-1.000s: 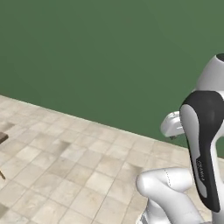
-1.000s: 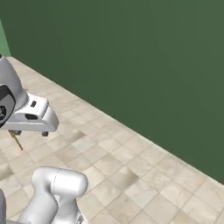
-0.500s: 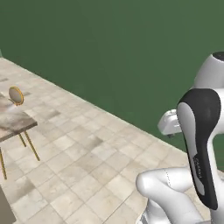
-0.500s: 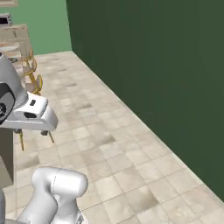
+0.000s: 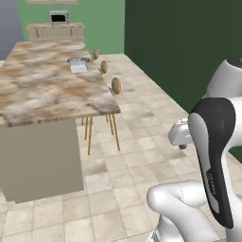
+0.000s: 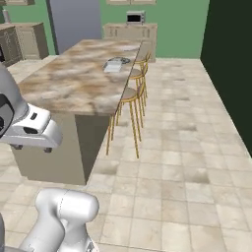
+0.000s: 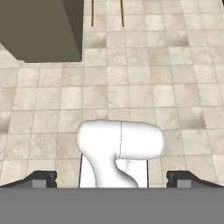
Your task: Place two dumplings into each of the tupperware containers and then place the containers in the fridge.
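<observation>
Far off on the marble island counter [image 6: 74,83] lies a pale rectangular tupperware container [image 6: 112,67] [image 5: 79,68], with a round grey plate [image 6: 118,60] [image 5: 78,60] just behind it. Dumplings are too small to make out at this distance. The tall grey fridge [image 6: 74,22] stands against the back wall beyond the island. My gripper [image 7: 111,179] hangs over the tiled floor, close to my base and well short of the island. Its fingertips [image 7: 40,178] stand wide apart with nothing between them. The hand also appears at the right [image 5: 182,144] and at the left [image 6: 32,146].
Wooden stools [image 6: 132,96] [image 5: 113,87] line the island's side facing the dark green wall [image 6: 231,64]. A microwave [image 6: 135,18] sits on a back counter. Open tiled floor [image 6: 182,147] runs between the island and the wall.
The whole picture has swung round with the base, from bare green wall and floor to the island, stools and back wall. The gripper stays open and holds its pose relative to the base.
</observation>
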